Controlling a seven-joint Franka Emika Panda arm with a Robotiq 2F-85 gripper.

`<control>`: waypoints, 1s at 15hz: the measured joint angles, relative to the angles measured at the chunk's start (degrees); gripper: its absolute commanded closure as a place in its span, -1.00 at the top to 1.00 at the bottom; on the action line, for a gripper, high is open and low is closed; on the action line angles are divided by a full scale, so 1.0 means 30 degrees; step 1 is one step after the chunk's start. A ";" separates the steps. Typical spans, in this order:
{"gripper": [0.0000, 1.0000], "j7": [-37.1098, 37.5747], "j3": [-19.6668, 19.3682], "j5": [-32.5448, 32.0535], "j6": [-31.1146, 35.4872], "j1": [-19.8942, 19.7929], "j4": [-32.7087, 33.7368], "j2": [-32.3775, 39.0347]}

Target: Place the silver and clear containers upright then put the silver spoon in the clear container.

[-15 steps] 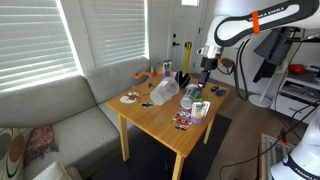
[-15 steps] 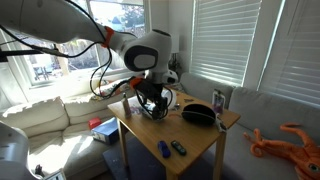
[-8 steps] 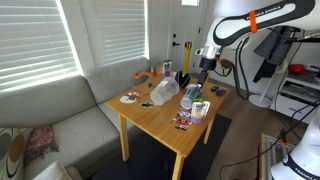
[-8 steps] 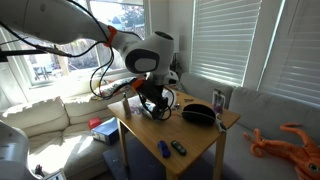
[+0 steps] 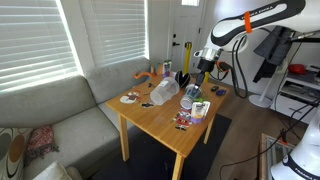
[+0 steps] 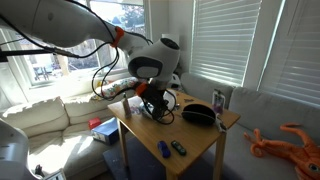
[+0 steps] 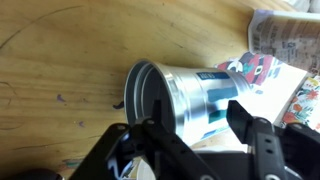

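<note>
- Since a second ago, a small shift of the arm's wrist is noted in both exterior views, while the gripper (image 5: 203, 70) is kept over the same end of the tabletop (image 5: 150, 122).
- In the wrist view the gripper (image 7: 183, 125) is seen open, its fingers (image 7: 252, 140) spread to either side of the silver container (image 7: 195, 95); contact cannot be judged.
- The silver container is recorded lying on its side on the wood, mouth toward the view's left and base near a printed pouch (image 7: 285, 50).
- The clear container (image 5: 165, 92) is seen on its side in an exterior view, apart from the gripper.
</note>
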 measured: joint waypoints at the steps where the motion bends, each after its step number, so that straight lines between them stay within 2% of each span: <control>1: -0.35 -0.0069 0.0000 0.0159 -0.0001 0.0000 0.0008 0.0105; 6: -0.97 -0.0113 0.0011 0.0828 -0.0295 0.0034 0.0292 -0.0076; 10: -1.00 0.0150 0.0039 0.0294 -0.0948 0.0031 0.0430 -0.0640; 15: -0.99 0.1783 0.0400 -0.2431 -0.2653 0.0035 0.0503 -0.1241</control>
